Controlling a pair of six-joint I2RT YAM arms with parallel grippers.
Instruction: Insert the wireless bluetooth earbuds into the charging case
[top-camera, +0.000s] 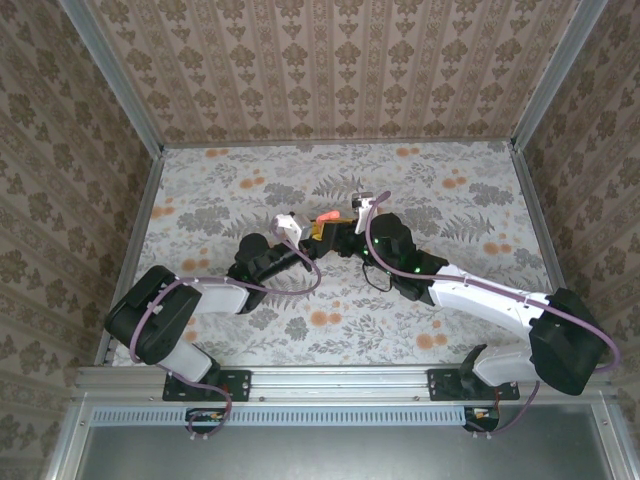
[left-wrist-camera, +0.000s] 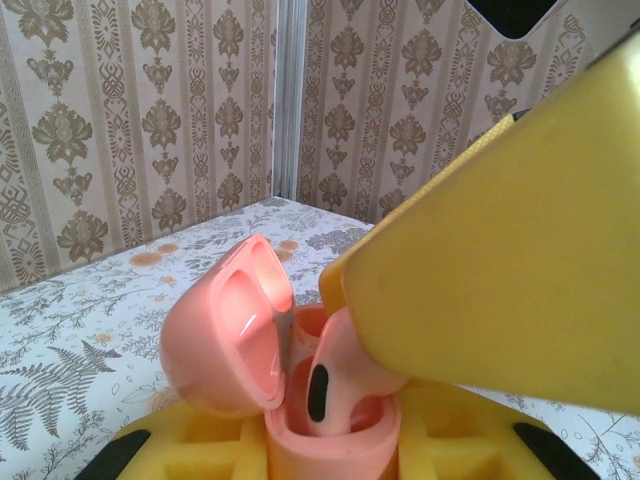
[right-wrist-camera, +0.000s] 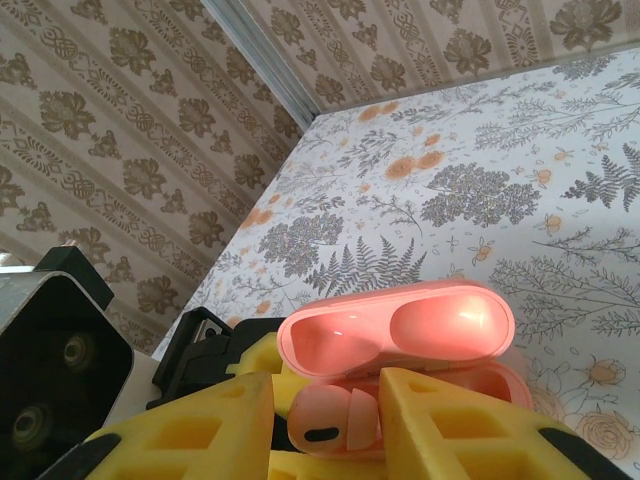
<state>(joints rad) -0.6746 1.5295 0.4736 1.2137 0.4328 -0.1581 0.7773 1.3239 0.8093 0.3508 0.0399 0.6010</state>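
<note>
Left gripper (left-wrist-camera: 330, 462): its yellow padded fingers are being pressed against both sides of the charging case (left-wrist-camera: 335, 440), which is being held upright and appears to be raised off the floral table (right-wrist-camera: 520, 180).
Lid (left-wrist-camera: 225, 345): it is being left swung open to one side, with its hollow face turned toward the pockets.
Right gripper (right-wrist-camera: 330, 440): its yellow fingers are being opened around one salmon-pink earbud (right-wrist-camera: 325, 415).
Earbud position: the earbud is being presented tilted at the case's pocket, with its lower end inside the rim and its bulb and dark oval patch above it. It is judged to be partly in and not seated.
Second pocket: a further hollow is being glimpsed behind the earbud in the left wrist view, but whether it is filled cannot be told.
Risk, angle: if the tilt is not being corrected while pushing, the earbud could be jammed against the pocket wall or levered out.
Risk, slip: the glossy nub is no longer being held by the pads, so a sideways load could cause it to be knocked from the case onto the table.
Risk, crowding: the two grippers are being worked very close together, so the lid could be knocked shut or the case twisted in its hold by a right finger.
Risk, release: the fingers are being spread before seating, so the earbud could be left perched and tipped out.
</note>
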